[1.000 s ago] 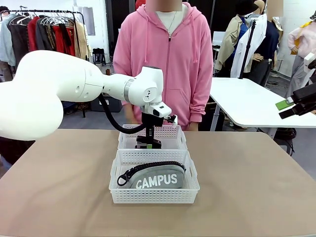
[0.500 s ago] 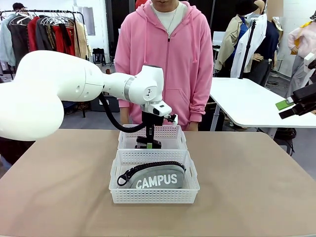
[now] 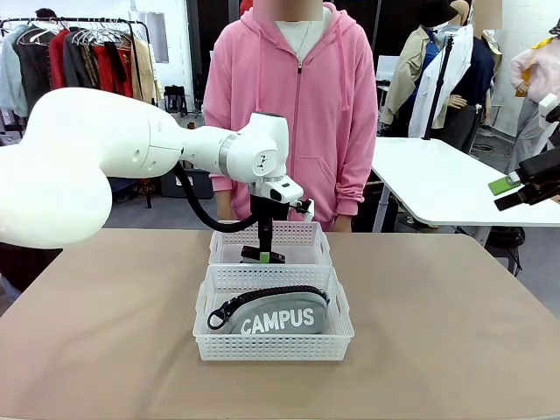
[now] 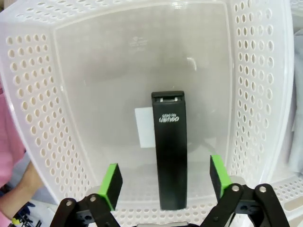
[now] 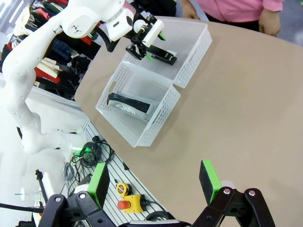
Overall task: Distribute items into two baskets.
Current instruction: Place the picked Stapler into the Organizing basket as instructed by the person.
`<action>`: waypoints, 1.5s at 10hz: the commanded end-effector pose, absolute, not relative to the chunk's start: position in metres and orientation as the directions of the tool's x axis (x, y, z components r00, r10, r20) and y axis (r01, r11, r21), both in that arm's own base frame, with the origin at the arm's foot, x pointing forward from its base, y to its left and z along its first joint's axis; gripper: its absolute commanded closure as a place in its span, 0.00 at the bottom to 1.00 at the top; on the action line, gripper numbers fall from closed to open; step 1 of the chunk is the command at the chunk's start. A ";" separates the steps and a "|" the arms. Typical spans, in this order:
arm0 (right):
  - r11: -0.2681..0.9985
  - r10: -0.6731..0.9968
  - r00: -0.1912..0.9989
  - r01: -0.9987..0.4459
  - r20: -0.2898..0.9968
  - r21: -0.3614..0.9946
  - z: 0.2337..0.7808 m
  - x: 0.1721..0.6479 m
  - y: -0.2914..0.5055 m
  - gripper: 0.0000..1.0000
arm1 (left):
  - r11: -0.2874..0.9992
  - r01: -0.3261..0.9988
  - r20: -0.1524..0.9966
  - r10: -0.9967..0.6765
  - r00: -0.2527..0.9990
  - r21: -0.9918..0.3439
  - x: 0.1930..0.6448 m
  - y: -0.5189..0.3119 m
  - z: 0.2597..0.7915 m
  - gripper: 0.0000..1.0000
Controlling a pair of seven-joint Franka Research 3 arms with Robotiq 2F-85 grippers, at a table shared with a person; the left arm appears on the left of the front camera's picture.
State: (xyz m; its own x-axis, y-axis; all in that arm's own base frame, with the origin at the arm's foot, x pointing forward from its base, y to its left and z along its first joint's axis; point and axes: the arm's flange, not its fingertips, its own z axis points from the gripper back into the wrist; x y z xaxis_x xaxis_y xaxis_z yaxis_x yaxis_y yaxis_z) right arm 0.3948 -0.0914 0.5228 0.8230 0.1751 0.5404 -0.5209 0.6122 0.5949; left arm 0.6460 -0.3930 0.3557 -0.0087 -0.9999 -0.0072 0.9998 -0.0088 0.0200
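Note:
The black stapler (image 4: 169, 156) lies flat on the floor of the far basket (image 4: 38, 94), free of any grip. My left gripper (image 4: 165, 182) hangs just above it, open, with a green pad on each side of the stapler and not touching it. In the front view the left gripper (image 3: 264, 255) dips into the far basket (image 3: 302, 234). Lying in the near basket (image 3: 273, 350) is the grey "CAMPUS" pouch (image 3: 273, 315). My right gripper (image 5: 154, 182) is open and holds nothing, high above the table's right side, looking down on both baskets.
A person in a pink hoodie (image 3: 297, 105) stands at the far edge, right behind the far basket. The brown table (image 3: 455, 332) is bare to the left and right of the baskets. A white table (image 3: 437, 184) stands behind on the right.
My left gripper has opened and let go of the stapler, which now rests in the far basket. The gripper has lifted slightly. The right arm has not moved.

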 end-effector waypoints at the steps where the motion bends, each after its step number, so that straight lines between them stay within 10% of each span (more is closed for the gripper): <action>1: 0.606 0.169 0.824 -0.520 0.541 0.602 0.524 0.394 -0.090 0.00 | 0.010 1.000 0.007 -1.000 0.010 0.029 0.640 -0.380 0.376 0.00; 15: 0.606 0.169 0.824 -0.520 0.541 0.602 0.524 0.394 -0.090 0.00 | 0.007 0.998 0.000 -1.000 0.007 0.064 0.644 -0.378 0.399 0.00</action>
